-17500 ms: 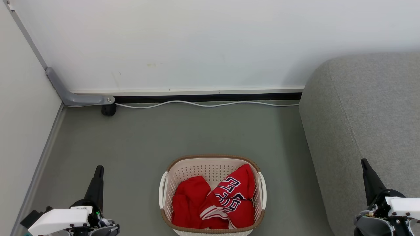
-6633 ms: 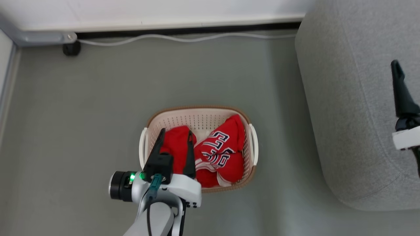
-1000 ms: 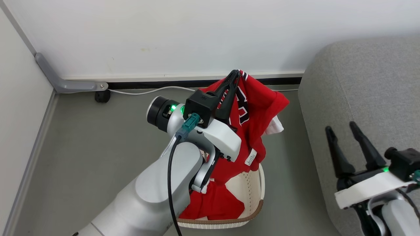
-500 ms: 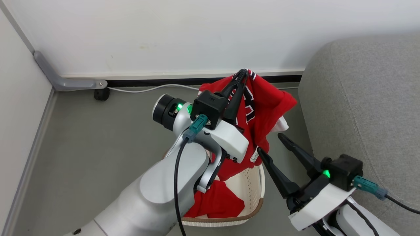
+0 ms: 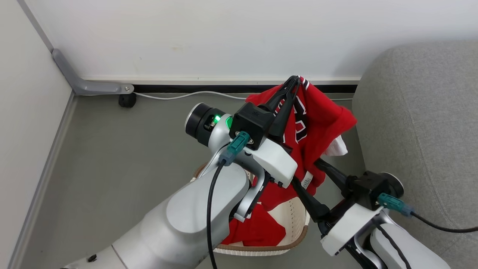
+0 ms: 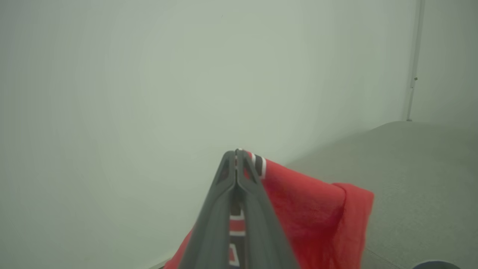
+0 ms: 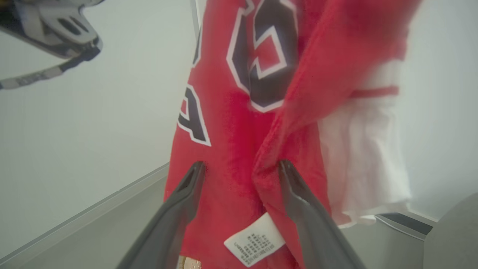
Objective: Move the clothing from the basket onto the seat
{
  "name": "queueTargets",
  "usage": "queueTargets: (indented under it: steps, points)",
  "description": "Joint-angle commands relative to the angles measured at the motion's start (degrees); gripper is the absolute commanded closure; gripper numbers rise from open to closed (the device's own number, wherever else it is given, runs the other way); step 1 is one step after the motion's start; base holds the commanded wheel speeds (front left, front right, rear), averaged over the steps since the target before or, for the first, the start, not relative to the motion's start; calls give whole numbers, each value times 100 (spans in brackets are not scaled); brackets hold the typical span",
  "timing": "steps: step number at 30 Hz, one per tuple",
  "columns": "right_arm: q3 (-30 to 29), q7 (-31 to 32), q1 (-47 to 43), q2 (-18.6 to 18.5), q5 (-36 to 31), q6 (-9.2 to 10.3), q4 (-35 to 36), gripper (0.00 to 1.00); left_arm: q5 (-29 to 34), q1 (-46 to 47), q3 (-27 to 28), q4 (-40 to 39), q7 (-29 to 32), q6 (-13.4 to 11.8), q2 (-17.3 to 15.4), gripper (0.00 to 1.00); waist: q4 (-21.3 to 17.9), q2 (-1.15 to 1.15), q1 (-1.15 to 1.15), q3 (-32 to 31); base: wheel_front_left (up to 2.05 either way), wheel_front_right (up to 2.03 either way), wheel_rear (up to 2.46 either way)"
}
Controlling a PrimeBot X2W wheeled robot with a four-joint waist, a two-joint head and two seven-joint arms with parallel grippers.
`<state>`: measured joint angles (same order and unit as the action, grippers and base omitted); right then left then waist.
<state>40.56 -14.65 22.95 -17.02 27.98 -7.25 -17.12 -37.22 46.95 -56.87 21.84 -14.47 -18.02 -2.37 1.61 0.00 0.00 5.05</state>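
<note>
We see white wall [image 5: 224,37], grey floor [image 5: 123,157], cable [image 5: 179,96] along skirting. Grey sofa [image 5: 422,123] at right. Basket [image 5: 261,247] on floor, plain garment [image 5: 257,231] inside. Jersey [image 5: 321,123] hangs above basket, pinched by left gripper [image 5: 295,79]. Right gripper [image 7: 241,166] spread, jersey folds between fingers.

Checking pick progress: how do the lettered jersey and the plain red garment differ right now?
The jersey hangs lifted from the shut left gripper; the plain red garment lies in the basket. The jersey shows navy-and-white lettering and white trim; the plain red garment shows none. Both are red.
</note>
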Motion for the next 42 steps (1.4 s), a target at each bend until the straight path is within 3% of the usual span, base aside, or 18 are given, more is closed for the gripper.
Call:
queueTargets:
  steps: [1,12,13,14,15,27,28,29,42]
  points:
    - [46,-35,137,39,-45,-24,64,0,-37,349,151,-165,-52,-68,-51,100,20,0,0,5,0,0,0]
    - [-123,-35,473,516,-541,-24,-648,0,-228,465,-155,-409,-52,-217,-51,100,155,0,0,49,0,0,0]
    - [-172,-35,490,565,-561,-24,-688,19,-243,468,-172,-421,-52,-228,-51,100,164,0,0,50,0,0,0]
    - [-228,-35,509,612,-577,-24,-717,53,-256,468,-191,-432,-52,-240,-51,100,171,0,0,52,0,0,0]
    - [-276,-35,530,645,-611,-24,-723,100,-268,467,-209,-441,-52,-252,-51,100,177,0,0,56,0,0,0]
    - [-350,-35,487,593,-475,-24,-511,100,-255,369,-177,-386,-52,-317,-51,100,87,0,0,106,0,0,0]
    - [-345,-35,473,571,-459,-24,-481,100,-267,333,-183,-340,-52,-306,-51,75,70,0,0,110,0,0,0]
    - [-348,-35,461,550,-443,-24,-460,100,-260,315,-177,-319,-52,-296,-51,0,53,0,0,116,0,0,0]
    - [-626,-35,366,423,-252,-24,-185,100,-64,34,-6,-113,-52,-83,-51,0,-173,0,0,113,0,0,0]
